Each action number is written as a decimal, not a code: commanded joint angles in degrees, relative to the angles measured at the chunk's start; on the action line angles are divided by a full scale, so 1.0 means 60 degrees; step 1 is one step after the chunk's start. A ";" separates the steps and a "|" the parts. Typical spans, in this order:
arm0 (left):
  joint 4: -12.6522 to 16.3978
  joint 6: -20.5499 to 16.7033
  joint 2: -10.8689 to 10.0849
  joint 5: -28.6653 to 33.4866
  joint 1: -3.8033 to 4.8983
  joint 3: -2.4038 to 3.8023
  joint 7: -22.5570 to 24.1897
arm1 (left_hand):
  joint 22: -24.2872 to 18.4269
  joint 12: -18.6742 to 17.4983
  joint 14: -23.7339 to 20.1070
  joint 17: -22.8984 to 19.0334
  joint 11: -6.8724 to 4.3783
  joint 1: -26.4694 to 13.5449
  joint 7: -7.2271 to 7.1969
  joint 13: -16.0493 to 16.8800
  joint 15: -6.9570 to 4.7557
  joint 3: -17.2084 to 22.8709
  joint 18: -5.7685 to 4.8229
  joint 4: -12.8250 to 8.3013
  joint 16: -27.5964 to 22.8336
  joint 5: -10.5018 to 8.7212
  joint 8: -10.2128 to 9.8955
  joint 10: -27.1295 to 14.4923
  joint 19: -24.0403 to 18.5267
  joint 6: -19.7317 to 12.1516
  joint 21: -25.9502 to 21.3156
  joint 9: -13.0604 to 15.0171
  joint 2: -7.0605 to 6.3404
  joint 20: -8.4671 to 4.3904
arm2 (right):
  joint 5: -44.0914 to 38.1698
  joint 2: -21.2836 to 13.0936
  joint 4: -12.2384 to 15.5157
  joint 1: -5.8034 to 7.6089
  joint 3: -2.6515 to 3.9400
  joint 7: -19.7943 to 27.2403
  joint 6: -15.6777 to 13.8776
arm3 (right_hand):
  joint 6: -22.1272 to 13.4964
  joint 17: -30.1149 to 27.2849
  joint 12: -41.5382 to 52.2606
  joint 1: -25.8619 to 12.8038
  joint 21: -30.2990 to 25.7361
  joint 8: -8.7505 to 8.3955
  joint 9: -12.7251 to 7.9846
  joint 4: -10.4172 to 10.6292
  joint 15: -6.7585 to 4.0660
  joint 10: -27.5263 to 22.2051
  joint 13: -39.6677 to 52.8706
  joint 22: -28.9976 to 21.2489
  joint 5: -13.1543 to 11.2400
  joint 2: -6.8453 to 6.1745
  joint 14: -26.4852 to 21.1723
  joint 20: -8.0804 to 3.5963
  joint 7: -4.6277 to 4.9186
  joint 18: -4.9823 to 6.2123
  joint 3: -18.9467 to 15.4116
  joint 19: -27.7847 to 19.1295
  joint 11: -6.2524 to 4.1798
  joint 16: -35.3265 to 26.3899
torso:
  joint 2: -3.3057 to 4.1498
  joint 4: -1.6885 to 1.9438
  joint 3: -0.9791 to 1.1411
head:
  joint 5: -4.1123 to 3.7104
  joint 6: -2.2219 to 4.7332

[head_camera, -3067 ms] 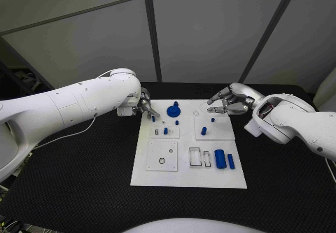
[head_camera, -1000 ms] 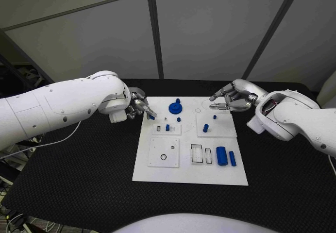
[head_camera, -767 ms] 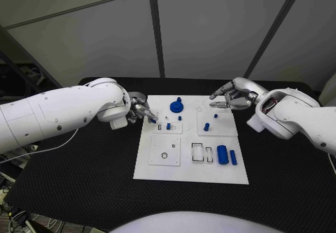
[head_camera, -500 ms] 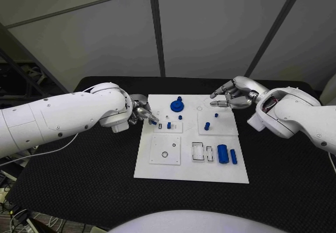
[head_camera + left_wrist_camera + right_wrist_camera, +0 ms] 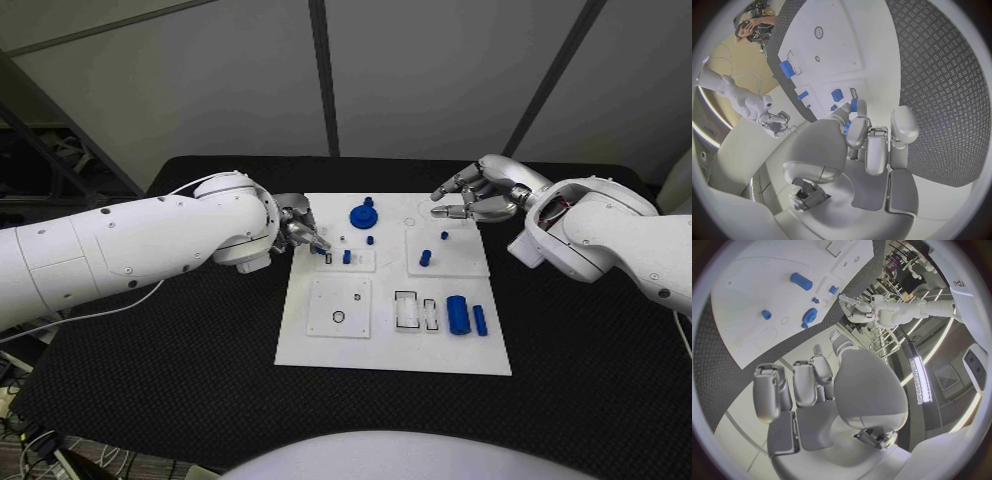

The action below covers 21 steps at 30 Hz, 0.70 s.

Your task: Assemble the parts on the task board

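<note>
Task board (image 5: 392,350) lies mid-table with blue parts (image 5: 456,314) still loose on it, as the left hand (image 5: 300,236) pinches a small blue peg (image 5: 853,105) at its left edge, apparently to seat it, while the right hand (image 5: 480,199), empty with fingers apart, hovers over the far right corner

One task board (image 5: 361,340), two robot hands, about nine blue parts.

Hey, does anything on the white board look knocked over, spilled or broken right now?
Nothing stands out. The white task board lies flat and square on the black table, the small blue parts sit on it, and the left robot hand pinches one small blue piece.
</note>
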 commanded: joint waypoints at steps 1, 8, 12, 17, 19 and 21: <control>0.0018 0.0242 0.0073 -0.0650 0.0002 0.0010 0.0163 | 0.0295 0.0026 0.0782 0.1749 -0.0059 -0.0078 -0.0083 0.1491 -0.0055 0.1624 -0.0129 -0.1562 0.0059 0.0016 -0.0032 0.0432 0.0088 0.0176 0.0050 0.0002 -0.0004 0.0004 | -0.0033 0.0018 -0.0002 0.0014 0.0003 0.0106 0.0045 | 0.0054 0.0009 0.0062 -0.0023 -0.0030 0.0018 0.0013 0.0054 -0.0031 0.0031 0.0015 0.1699 0.0020 0.0086 0.0298 -0.0054 0.0004 0.0078 -0.0002 0.0483 -0.0022 -0.0031 | 0.0009 -0.0005 0.0001 | -0.0015 -0.0018; -0.0027 0.0512 0.0261 -0.0724 -0.0007 0.0011 0.0223 | 0.0290 0.0029 0.0783 0.1755 -0.0058 -0.0106 -0.0081 0.1494 -0.0054 0.1658 -0.0127 -0.1576 0.0061 -0.0016 -0.0040 0.0436 0.0082 0.0181 0.0035 0.0010 -0.0025 0.0003 | -0.0034 0.0033 -0.0007 0.0013 0.0002 0.0112 0.0048 | 0.0054 0.0009 0.0062 -0.0023 -0.0030 0.0018 0.0013 0.0054 -0.0031 0.0031 0.0015 0.1699 0.0020 0.0086 0.0298 -0.0054 0.0004 0.0078 -0.0002 0.0483 -0.0022 -0.0031 | 0.0006 0.0005 0.0006 | -0.0028 -0.0041; -0.0107 0.0525 0.0344 -0.0792 -0.0008 0.0011 0.0224 | 0.0288 0.0026 0.0783 0.1753 -0.0057 -0.0119 -0.0080 0.1495 -0.0053 0.1676 -0.0127 -0.1582 0.0060 -0.0033 -0.0045 0.0437 0.0079 0.0180 0.0028 0.0013 -0.0033 0.0003 | -0.0034 0.0043 -0.0006 0.0012 0.0002 0.0115 0.0050 | 0.0054 0.0009 0.0062 -0.0023 -0.0030 0.0018 0.0013 0.0054 -0.0031 0.0031 0.0015 0.1699 0.0020 0.0086 0.0298 -0.0054 0.0004 0.0078 -0.0002 0.0483 -0.0022 -0.0031 | 0.0001 0.0003 0.0011 | -0.0025 -0.0042; -0.0210 0.0665 0.0389 -0.0861 -0.0008 0.0011 0.0191 | 0.0288 0.0026 0.0783 0.1753 -0.0057 -0.0119 -0.0080 0.1495 -0.0053 0.1676 -0.0127 -0.1582 0.0060 -0.0033 -0.0045 0.0437 0.0079 0.0180 0.0028 0.0013 -0.0033 0.0003 | -0.0034 0.0037 -0.0002 0.0012 0.0002 0.0115 0.0051 | 0.0054 0.0009 0.0062 -0.0023 -0.0030 0.0018 0.0013 0.0054 -0.0031 0.0031 0.0015 0.1699 0.0020 0.0086 0.0298 -0.0054 0.0004 0.0078 -0.0002 0.0483 -0.0022 -0.0031 | 0.0000 0.0008 0.0009 | -0.0054 -0.0043; -0.0235 0.0746 0.0395 -0.0871 -0.0008 0.0012 0.0172 | 0.0282 0.0035 0.0781 0.1747 -0.0057 -0.0122 -0.0080 0.1497 -0.0053 0.1686 -0.0124 -0.1585 0.0058 -0.0039 -0.0047 0.0438 0.0073 0.0179 0.0016 0.0014 -0.0034 0.0003 | -0.0034 0.0034 -0.0001 0.0012 0.0002 0.0114 0.0052 | 0.0054 0.0009 0.0062 -0.0023 -0.0030 0.0018 0.0013 0.0054 -0.0031 0.0031 0.0015 0.1699 0.0020 0.0086 0.0298 -0.0054 0.0004 0.0078 -0.0002 0.0483 -0.0022 -0.0031 | -0.0001 0.0007 0.0009 | -0.0054 -0.0045; -0.0251 0.0820 0.0400 -0.0877 -0.0008 0.0012 0.0152 | 0.0277 0.0039 0.0779 0.1740 -0.0057 -0.0124 -0.0080 0.1499 -0.0053 0.1690 -0.0122 -0.1587 0.0054 -0.0041 -0.0048 0.0439 0.0067 0.0179 0.0005 0.0015 -0.0035 0.0003 | -0.0034 0.0034 -0.0001 0.0012 0.0002 0.0114 0.0053 | 0.0054 0.0009 0.0062 -0.0023 -0.0030 0.0018 0.0013 0.0054 -0.0031 0.0031 0.0015 0.1699 0.0020 0.0086 0.0298 -0.0054 0.0004 0.0078 -0.0002 0.0483 -0.0022 -0.0031 | -0.0001 0.0007 0.0009 | -0.0055 -0.0047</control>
